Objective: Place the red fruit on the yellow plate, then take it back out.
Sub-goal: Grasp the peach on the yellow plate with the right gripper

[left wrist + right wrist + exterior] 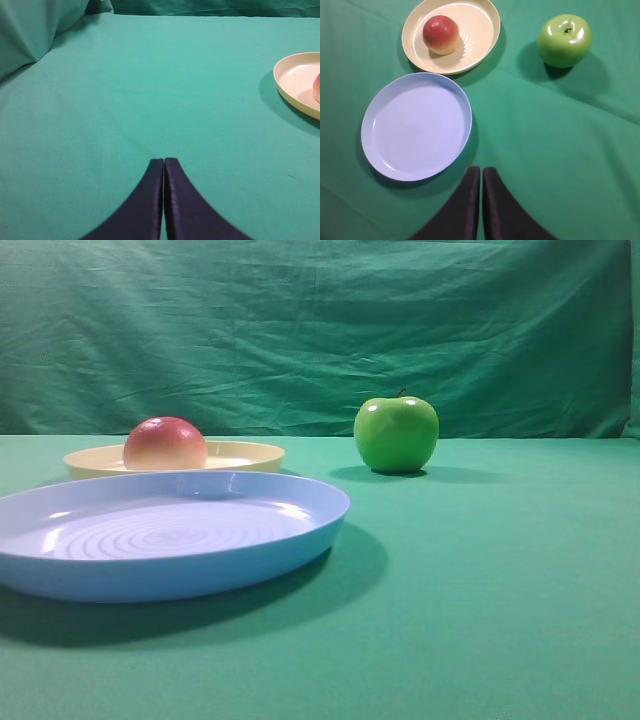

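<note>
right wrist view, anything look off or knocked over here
Nothing stands out. The red fruit sits in the yellow plate, the blue plate lies flat and empty, and the green apple stands upright on the cloth.

Red fruit (440,34): deep red on top, fading to pale yellow-orange toward its base. Yellow plate (485,37): uniform pale cream-yellow, with faint concentric ridges on its floor. Blue plate (290,540): light blue throughout, with concentric rings moulded into the centre. Green apple (396,433): glossy bright green with white highlights and a dark stem. Surface (500,590): covered in plain green cloth; backdrop (320,330) in darker, creased green fabric. Left hand (164,200) and right hand (481,205): dark, near-black fingers.
</note>
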You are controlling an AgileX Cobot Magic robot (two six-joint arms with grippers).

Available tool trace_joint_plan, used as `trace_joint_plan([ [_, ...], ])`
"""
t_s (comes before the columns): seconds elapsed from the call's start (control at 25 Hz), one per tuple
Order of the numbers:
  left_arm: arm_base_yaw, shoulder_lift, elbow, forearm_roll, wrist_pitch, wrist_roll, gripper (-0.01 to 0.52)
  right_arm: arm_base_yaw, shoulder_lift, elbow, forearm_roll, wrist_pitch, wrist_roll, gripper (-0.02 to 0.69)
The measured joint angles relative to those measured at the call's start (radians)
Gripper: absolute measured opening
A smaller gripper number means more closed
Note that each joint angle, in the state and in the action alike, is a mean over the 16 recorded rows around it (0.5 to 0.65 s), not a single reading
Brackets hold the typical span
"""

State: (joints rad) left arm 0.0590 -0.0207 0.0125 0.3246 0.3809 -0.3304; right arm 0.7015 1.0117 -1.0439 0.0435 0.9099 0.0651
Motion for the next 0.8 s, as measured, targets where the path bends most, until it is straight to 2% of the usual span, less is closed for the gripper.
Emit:
trace_joint_plan([
  [0.4,0.000,0.000,0.000,0.000,0.000,0.000,0.000,-0.042,-0.367,0.267,-0.184,-0.146,0.174,0.000],
  [0.8,0.000,0.000,0.000,0.000,0.000,0.000,0.000,-0.312,-0.680,0.556,-0.337,-0.340,0.311,0.000],
])
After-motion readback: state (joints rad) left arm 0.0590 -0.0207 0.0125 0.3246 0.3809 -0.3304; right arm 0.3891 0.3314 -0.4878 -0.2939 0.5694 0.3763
